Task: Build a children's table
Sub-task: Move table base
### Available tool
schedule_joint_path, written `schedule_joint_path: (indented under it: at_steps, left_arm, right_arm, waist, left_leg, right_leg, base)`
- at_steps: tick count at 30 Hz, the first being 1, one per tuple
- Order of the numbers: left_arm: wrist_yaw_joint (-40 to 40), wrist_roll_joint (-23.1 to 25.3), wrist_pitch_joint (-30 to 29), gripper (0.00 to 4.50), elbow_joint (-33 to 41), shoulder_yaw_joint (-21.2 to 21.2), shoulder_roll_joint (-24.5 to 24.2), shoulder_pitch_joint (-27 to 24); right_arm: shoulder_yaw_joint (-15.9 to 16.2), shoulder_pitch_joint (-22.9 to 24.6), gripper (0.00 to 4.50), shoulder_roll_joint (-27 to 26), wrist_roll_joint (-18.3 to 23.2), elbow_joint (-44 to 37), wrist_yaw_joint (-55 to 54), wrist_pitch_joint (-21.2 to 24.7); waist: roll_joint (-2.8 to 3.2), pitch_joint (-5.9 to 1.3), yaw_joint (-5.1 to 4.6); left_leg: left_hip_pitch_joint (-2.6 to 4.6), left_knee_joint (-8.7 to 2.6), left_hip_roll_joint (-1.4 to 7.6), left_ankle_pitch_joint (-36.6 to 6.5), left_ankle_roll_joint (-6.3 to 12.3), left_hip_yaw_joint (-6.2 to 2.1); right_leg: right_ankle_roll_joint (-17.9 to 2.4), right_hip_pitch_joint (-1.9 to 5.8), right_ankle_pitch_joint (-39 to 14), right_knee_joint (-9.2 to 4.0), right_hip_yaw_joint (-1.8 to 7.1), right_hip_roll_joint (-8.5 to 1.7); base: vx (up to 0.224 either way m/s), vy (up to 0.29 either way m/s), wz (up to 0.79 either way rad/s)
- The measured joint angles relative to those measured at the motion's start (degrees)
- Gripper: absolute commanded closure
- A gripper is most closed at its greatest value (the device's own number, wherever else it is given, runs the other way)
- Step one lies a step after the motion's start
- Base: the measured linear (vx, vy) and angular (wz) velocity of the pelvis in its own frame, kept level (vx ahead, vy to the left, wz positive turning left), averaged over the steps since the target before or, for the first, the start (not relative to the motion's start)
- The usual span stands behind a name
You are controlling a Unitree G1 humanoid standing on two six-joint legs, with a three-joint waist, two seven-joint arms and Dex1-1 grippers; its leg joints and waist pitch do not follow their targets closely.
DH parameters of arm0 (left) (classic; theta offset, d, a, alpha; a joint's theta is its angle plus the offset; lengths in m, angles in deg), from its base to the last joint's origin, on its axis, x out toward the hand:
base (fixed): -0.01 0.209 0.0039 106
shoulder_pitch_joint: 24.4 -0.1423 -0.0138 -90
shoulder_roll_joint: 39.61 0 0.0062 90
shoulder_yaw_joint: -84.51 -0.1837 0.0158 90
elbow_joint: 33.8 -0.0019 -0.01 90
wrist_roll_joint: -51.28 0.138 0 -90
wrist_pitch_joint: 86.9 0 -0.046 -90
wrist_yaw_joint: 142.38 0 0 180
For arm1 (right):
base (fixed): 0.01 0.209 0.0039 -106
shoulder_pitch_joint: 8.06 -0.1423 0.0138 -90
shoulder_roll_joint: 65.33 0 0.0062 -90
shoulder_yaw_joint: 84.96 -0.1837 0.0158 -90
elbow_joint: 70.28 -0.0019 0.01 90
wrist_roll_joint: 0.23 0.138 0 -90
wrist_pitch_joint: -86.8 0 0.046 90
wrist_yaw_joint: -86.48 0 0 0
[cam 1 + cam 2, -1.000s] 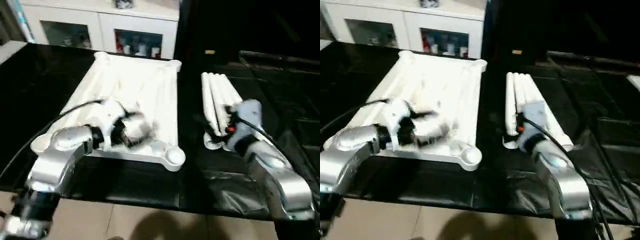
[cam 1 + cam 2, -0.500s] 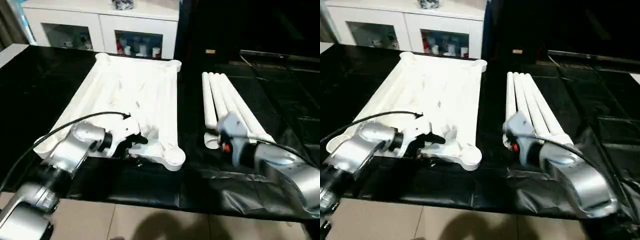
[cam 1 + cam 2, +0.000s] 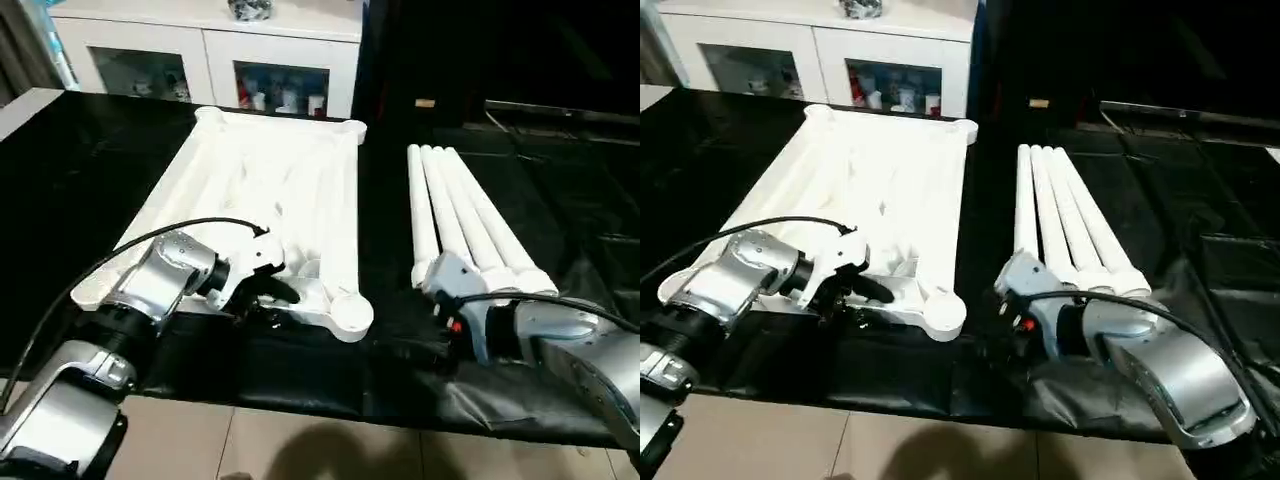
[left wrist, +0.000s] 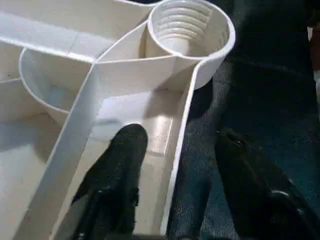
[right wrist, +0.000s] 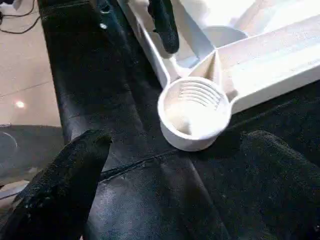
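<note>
Table top (image 3: 270,200): white, ribbed underside up, sockets exposed for fitting, near the front edge of the black work surface (image 3: 80,180).
Legs (image 3: 460,210): four, bundled side by side to its right.
Left gripper (image 4: 175,165): fingers straddle the top's front rim, apparently steadying it; contact unclear.
Right gripper (image 5: 170,165): spread wide, empty, facing the near-right corner socket (image 5: 194,112).

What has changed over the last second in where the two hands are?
The left hand has come back off the tabletop to its near rim, one finger either side of the wall. The right hand has left the four legs and moved toward the near corner socket, wide open. Top and legs lie unmoved.
</note>
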Motion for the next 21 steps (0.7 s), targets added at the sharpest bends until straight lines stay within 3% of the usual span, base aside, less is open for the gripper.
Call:
schedule_joint_path:
  at_steps: [4,21]
  left_arm:
    - [-2.1,0.6,1.6,2.49,-1.5,0.2,1.3,0.7]
    - [-2.4,1.9,3.4,3.8,-5.2,0.3,2.4,1.4]
  right_arm:
    - [0.5,-0.3,0.0,-0.2,-0.1,0.0,0.1,0.0]
    - [0.5,0.2,0.0,-0.1,-0.1,0.0,0.0,0.6]
  waist:
    - [0.0,0.0,0.36]
    - [0.0,0.0,0.34]
  left_leg:
    - [-0.01,0.0,0.05,0.0,0.03,0.09]
    - [0.03,0.0,0.41,0.0,0.02,0.61]
  right_leg:
    - [0.0,0.0,0.0,0.0,-0.02,-0.02]
    - [-0.1,0.0,0.1,0.02,-0.04,-0.02]
  base:
    - [0.0,0.0,0.0]
    - [0.0,0.0,0.0]
